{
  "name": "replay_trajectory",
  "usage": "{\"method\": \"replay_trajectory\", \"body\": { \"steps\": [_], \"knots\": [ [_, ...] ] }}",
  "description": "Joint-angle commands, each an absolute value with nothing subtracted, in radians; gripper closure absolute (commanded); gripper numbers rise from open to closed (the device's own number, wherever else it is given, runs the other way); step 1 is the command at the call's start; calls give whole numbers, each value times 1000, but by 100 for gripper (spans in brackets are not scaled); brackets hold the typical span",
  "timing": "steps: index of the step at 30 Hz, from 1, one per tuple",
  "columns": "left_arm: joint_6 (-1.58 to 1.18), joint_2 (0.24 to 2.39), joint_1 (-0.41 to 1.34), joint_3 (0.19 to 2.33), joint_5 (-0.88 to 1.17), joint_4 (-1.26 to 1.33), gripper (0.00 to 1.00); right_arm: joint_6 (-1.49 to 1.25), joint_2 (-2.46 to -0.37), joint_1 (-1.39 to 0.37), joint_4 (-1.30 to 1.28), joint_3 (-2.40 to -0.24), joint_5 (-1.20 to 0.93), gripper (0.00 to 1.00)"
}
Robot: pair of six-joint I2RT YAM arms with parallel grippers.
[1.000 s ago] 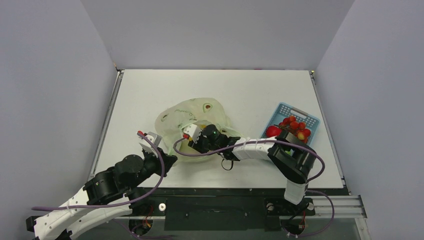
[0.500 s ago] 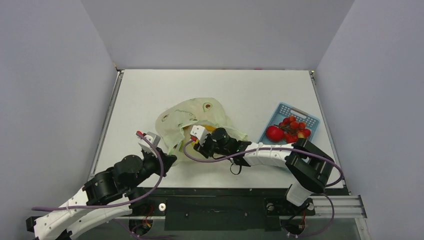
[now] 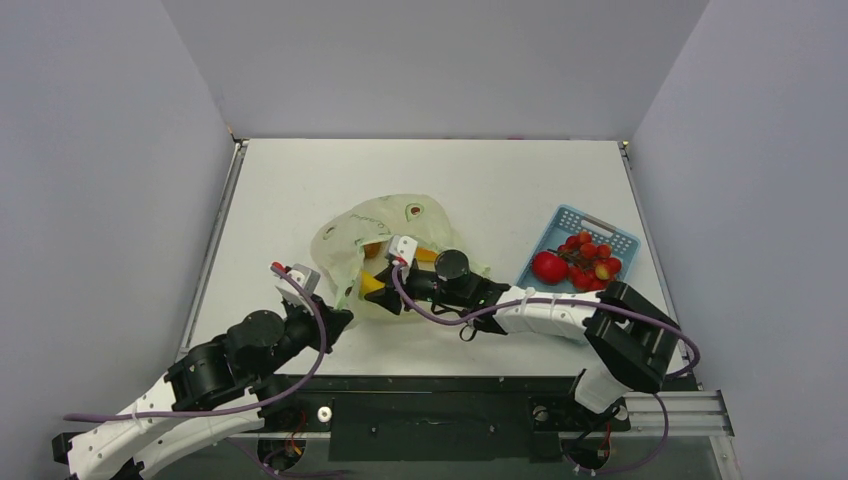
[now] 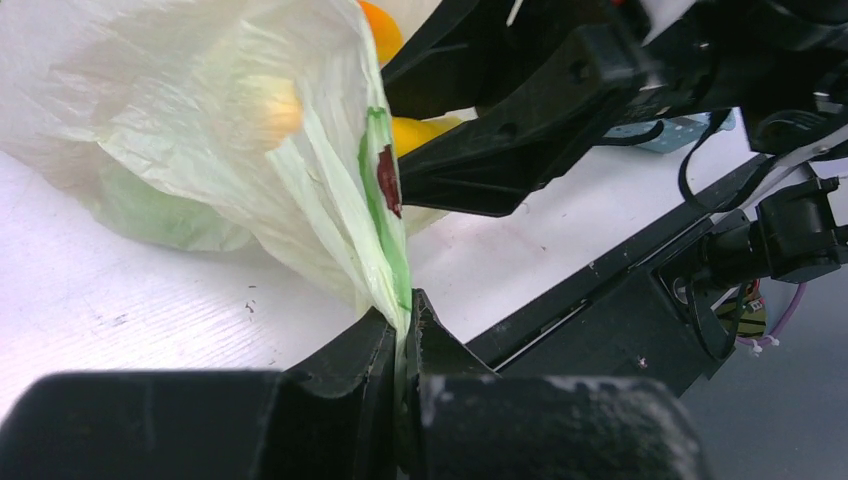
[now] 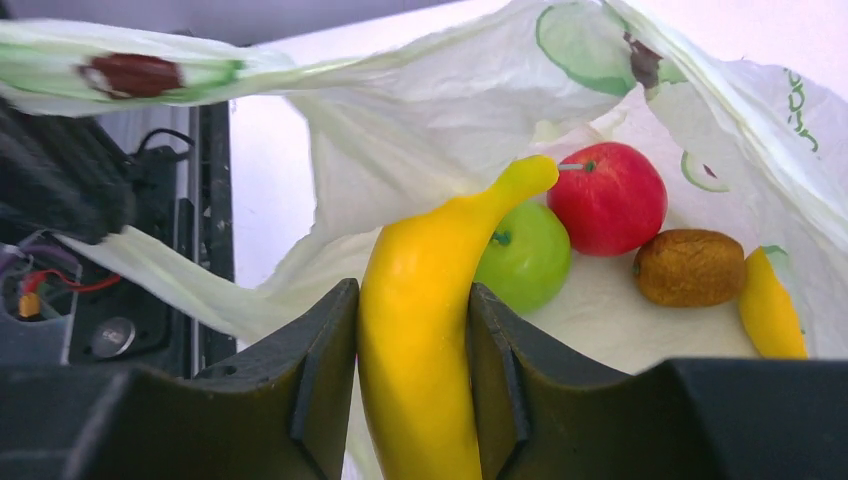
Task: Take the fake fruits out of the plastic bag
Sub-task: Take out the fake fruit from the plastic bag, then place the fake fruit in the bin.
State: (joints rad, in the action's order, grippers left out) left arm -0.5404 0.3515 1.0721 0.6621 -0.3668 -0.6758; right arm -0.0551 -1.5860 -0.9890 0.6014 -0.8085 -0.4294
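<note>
Right wrist view: the banana, one of the fake fruits, is clamped between the right gripper's jaws at the mouth of the plastic bag, mid-table. Over the last second the wrist has shifted toward the right edge, so withdrawal has probably begun. The left gripper is closed tight on the bag's rim.

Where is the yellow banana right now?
In the right wrist view, the banana is clamped in the right tool at the mouth of the plastic bag, just in front of the green apple and red apple inside.
</note>
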Motion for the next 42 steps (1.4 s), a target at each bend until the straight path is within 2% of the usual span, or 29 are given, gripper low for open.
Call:
{"method": "replay_trajectory", "body": {
  "steps": [1, 11, 14, 18, 22, 25, 27, 29, 32, 34, 36, 38, 42],
  "knots": [
    [-545, 341, 1078, 668, -383, -631, 100, -83, -1465, -979, 706, -773, -485, 95],
    [-543, 348, 1078, 668, -378, -630, 100, -83, -1202, -971, 596, -704, -413, 95],
    [-543, 348, 1080, 668, -377, -629, 100, -98, -1124, -965, 560, -687, -345, 100],
    [-541, 356, 1080, 670, -376, -628, 100, -89, -980, -949, 409, -696, -194, 100],
    [-540, 364, 1080, 670, -373, -627, 100, -106, -842, -947, 310, -691, 209, 100],
    [-539, 367, 1080, 670, -373, -628, 100, -146, -793, -932, 246, -687, 673, 100],
    [-539, 367, 1080, 669, -373, -627, 100, -195, -803, -885, 159, -706, 878, 100],
    [-539, 366, 1080, 670, -372, -628, 100, -289, -819, -794, 18, -731, 953, 100],
    [-539, 364, 1081, 670, -371, -627, 100, -514, -825, -628, -173, -730, 867, 100],
    [-539, 364, 1081, 670, -373, -628, 100, -590, -831, -454, -191, -696, 716, 100],
    [-538, 367, 1081, 670, -371, -626, 100, -666, -863, -356, -214, -673, 531, 100],
    [-537, 371, 1082, 670, -368, -627, 100, -716, -911, -302, -232, -668, 411, 100],
    [-539, 368, 1081, 671, -368, -628, 100, -614, -993, -291, -206, -684, 228, 100]
  ]
}}
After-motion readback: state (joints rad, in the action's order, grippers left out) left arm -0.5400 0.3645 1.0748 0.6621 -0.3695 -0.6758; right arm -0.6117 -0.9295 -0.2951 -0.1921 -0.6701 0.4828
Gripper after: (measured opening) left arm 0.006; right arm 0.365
